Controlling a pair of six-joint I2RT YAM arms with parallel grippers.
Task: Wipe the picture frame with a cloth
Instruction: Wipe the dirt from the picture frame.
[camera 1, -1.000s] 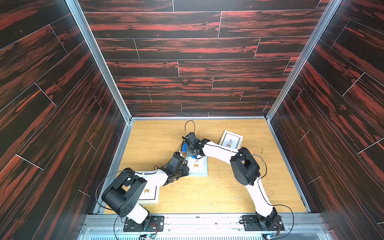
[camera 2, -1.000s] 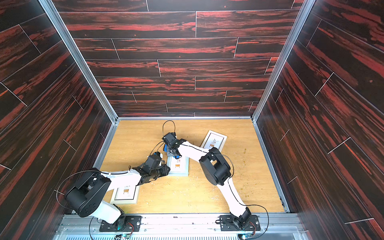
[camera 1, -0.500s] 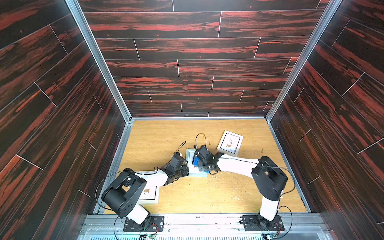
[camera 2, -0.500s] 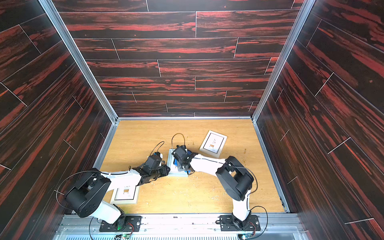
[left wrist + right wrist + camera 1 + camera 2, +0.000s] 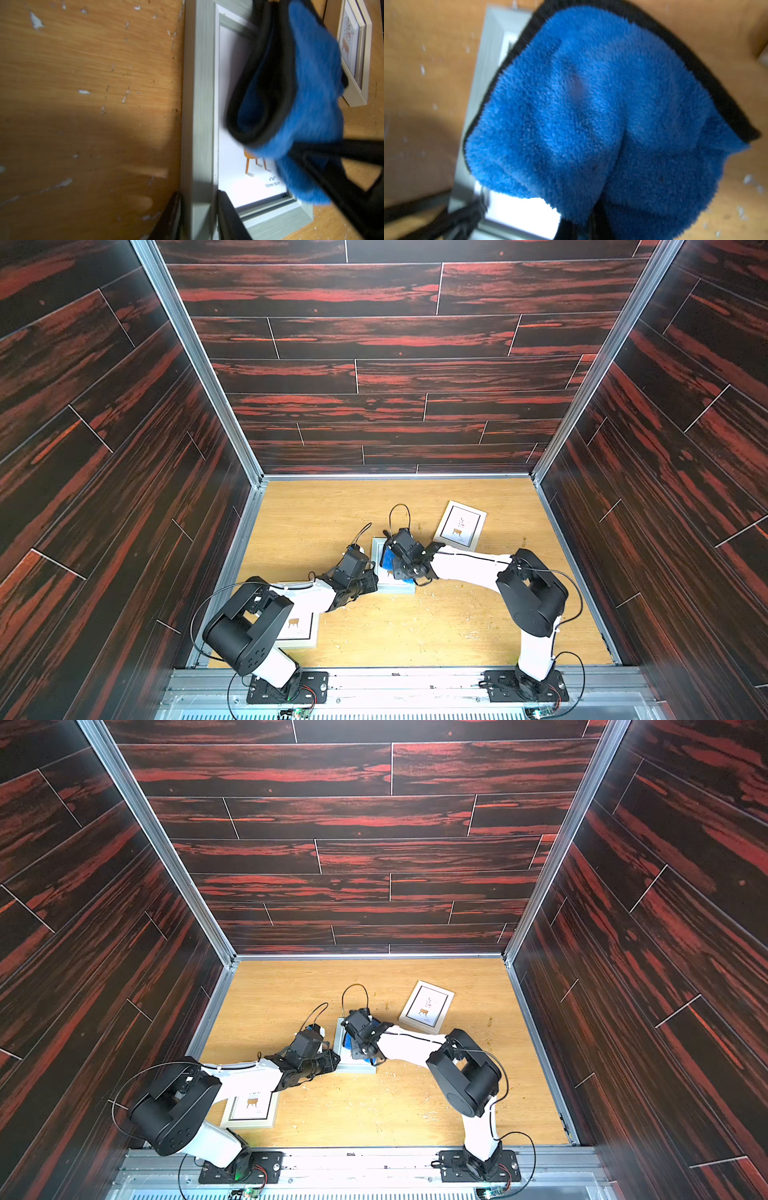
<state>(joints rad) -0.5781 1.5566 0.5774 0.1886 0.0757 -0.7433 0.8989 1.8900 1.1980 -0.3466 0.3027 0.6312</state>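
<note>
Cloth (image 5: 581, 124), bunched in your shut right jaws, lies on the frame (image 5: 197, 104), centre of the desk (image 5: 415, 622). Your left jaws pinch the frame's rail. Wiping seems partway: glass near those jaws looks undone.

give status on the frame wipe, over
Left gripper clamps grey frame edge. Right gripper shut on blue cloth, bunched over the frame. White frame lies apart, not in the way.

We see dark, red-streaked plank walls (image 5: 374, 364) on three sides, silver metal corner posts (image 5: 201, 364), and a light, scuffed wooden floor (image 5: 332, 510) under even light.
</note>
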